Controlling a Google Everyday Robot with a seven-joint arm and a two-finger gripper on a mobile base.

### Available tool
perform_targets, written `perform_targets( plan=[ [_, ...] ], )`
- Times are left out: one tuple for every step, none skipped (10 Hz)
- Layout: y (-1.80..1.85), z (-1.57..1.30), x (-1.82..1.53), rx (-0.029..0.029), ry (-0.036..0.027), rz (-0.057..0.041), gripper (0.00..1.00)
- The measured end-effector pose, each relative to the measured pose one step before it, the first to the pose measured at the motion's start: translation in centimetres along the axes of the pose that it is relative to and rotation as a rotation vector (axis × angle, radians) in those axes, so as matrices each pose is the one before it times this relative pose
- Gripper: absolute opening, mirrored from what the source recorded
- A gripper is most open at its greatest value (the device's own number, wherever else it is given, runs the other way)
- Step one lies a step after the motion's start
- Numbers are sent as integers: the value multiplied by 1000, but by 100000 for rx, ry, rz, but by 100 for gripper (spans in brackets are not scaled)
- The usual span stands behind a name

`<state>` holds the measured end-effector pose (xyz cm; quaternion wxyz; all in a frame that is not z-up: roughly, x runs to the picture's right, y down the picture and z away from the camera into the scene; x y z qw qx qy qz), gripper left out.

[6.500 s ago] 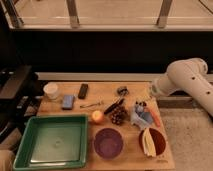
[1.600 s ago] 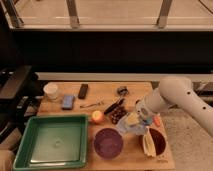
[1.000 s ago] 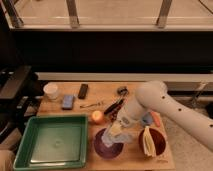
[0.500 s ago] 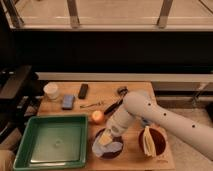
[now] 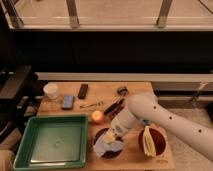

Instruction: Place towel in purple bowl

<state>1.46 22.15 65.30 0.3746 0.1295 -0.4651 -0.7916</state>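
Note:
The purple bowl (image 5: pixel 98 136) stands on the wooden table near its front edge, just right of the green tray. A light blue towel (image 5: pixel 110 148) lies bunched inside the bowl and hangs a little over its front rim. My gripper (image 5: pixel 113 134) is at the end of the white arm that reaches in from the right. It is over the bowl, about a hand's breadth above the towel and not touching it. The arm hides the bowl's right side.
A green tray (image 5: pixel 52 141) fills the front left. An orange fruit (image 5: pixel 97 116) sits just behind the bowl. A red bowl with a banana (image 5: pixel 152 142) stands to the right. A white cup (image 5: pixel 50 91), a blue sponge (image 5: pixel 67 101), a black remote (image 5: pixel 83 90) and utensils (image 5: pixel 91 105) lie further back.
The arm has swung from the right side of the table leftward and down, carrying the towel over the purple bowl. The towel now rests inside the bowl.

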Motion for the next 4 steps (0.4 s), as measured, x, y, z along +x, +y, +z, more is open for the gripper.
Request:
perform_targets(
  plan=[
    [357, -704, 285, -1872, 1585, 374, 80],
    [483, -761, 175, -1789, 1592, 765, 80],
    [454, -696, 234, -1884, 1658, 557, 80],
    [215, -247, -65, -703, 539, 459, 80]
  ],
)
